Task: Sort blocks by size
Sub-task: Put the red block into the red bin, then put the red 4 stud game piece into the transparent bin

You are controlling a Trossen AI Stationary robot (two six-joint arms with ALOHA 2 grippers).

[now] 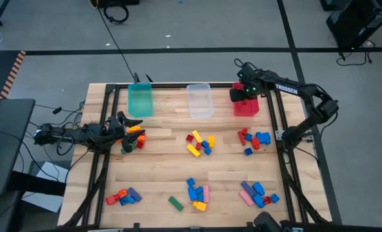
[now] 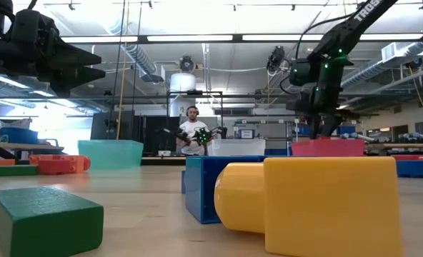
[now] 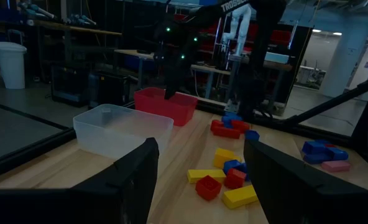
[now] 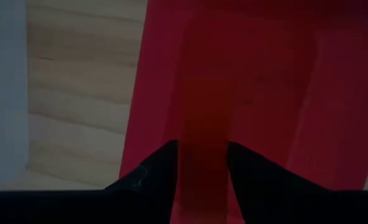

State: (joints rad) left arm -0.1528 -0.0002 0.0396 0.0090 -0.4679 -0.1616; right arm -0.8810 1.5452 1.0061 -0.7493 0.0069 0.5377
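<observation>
Right gripper (image 4: 201, 163) is hanging over the red bin (image 1: 246, 106), fingers apart around a red block (image 4: 199, 124) directly below, likely releasing it; left gripper (image 3: 199, 171) is idling open.

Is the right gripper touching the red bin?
Cannot tell. The right gripper hangs over the red bin in its wrist view, but no view plainly shows contact or a gap.

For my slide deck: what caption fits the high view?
Right claw poised over the red bin, left claw waiting by scattered blocks.
</observation>
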